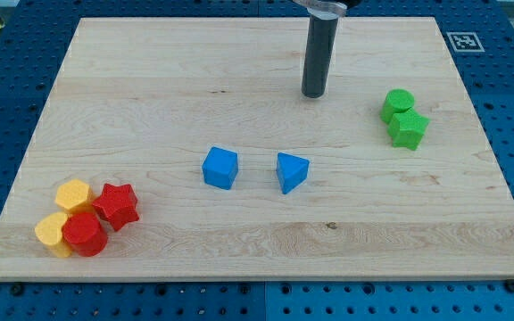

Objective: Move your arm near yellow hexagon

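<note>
The yellow hexagon (pixel 74 193) lies on the wooden board near the view's bottom left, in a tight cluster with a red star (pixel 117 205), a red round block (pixel 84 234) and a yellow heart-like block (pixel 53 233). My tip (pixel 314 94) stands on the board in the upper middle, far to the upper right of the yellow hexagon. The rod rises straight up out of the view's top.
A blue cube (pixel 220 168) and a blue triangular block (pixel 291 171) lie at the board's middle, below and left of my tip. A green round block (pixel 397 104) and a green star-like block (pixel 409 129) touch at the view's right. The board (pixel 257 241) sits on a blue perforated table.
</note>
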